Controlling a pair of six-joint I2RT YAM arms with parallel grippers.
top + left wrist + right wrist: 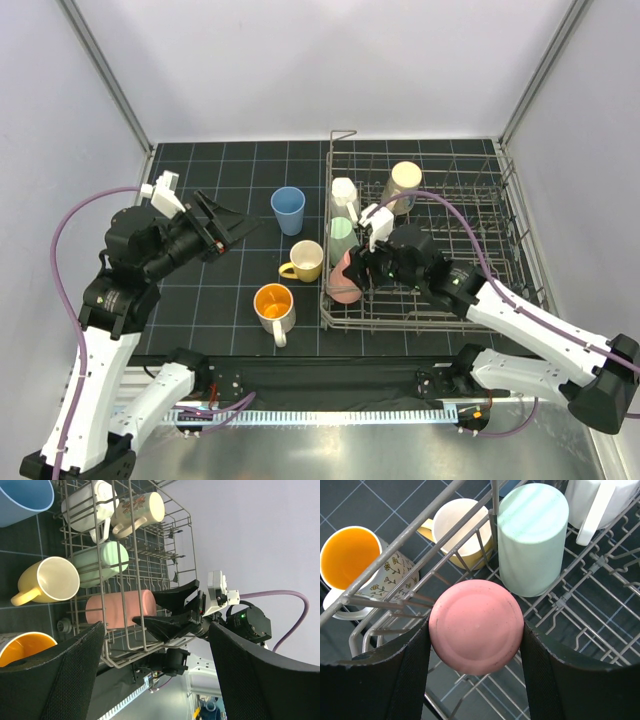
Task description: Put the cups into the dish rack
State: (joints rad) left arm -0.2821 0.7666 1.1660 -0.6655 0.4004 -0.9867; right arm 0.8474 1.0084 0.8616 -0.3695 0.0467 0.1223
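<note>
Right jaws: closed on the pink cup (476,626), one pad on each side just below its base. Left jaws: spread wide with nothing between them, hanging over the worktop (200,320) left of the loose cups.

Dish rack (372,324): on the right half of the worktop. Four cups are inside its wires.

- Cream mug (405,180) and white mug (345,192): far rows.
- Pale green cup (532,540): base up, just beyond the pink one. The two are close, possibly touching; cannot tell.
- Pink cup: near-left corner of the rack, base up toward the wrist, mouth down among the tines. Cannot tell whether its rim rests on the wires yet.

Outside the rack, on the worktop to its left:

- Blue cup (288,210): upright, farthest back.
- Orange-lined mug (273,303): nearest the arms.
- Yellow mug (305,260): between those two, close to the rack wall.

Step in hand, by my reading: seating and letting go of the pink cup.

To do it well:

- Lower until the rim bears on the wires and the cup stands without the jaws.
- Open only a little. The far pad has the green cup beside it and the near pad has the rack's side wire.
- Withdraw straight up along the cup's axis so neither pad drags it over.
- Risk: a slightly tilted cup on a tine may tip into the green one on release.
</note>
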